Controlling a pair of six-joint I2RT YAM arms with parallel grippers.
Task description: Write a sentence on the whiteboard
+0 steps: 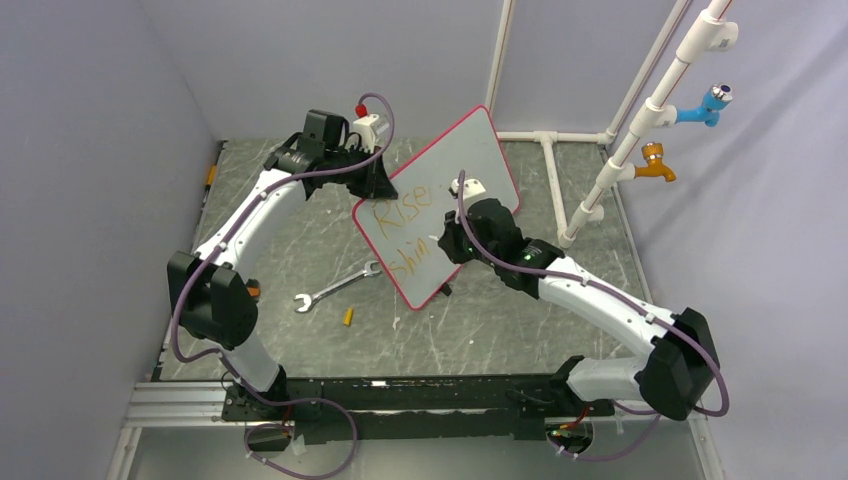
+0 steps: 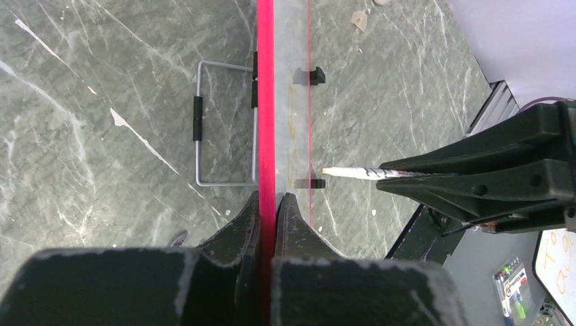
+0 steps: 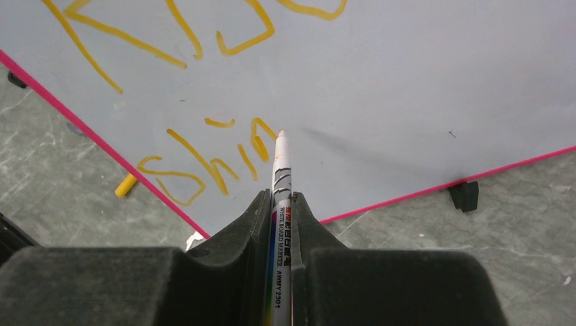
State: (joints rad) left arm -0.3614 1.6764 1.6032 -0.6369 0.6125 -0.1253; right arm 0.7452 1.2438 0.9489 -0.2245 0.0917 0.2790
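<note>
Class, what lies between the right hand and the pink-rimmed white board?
A slim white marker pen, clamped in the right hand, tip at the pink-rimmed white board; the right wrist view shows it.

whiteboard (image 1: 470, 150): one
rows of orange writing (image 3: 204, 163): two
marker (image 3: 280, 173): one
wrench (image 1: 335, 288): one
small yellow piece (image 1: 348, 316): one
black clip feet (image 3: 465, 195): two
pipe taps (image 1: 708, 105): two, blue and orange
robot arms (image 1: 250, 215): two
</note>
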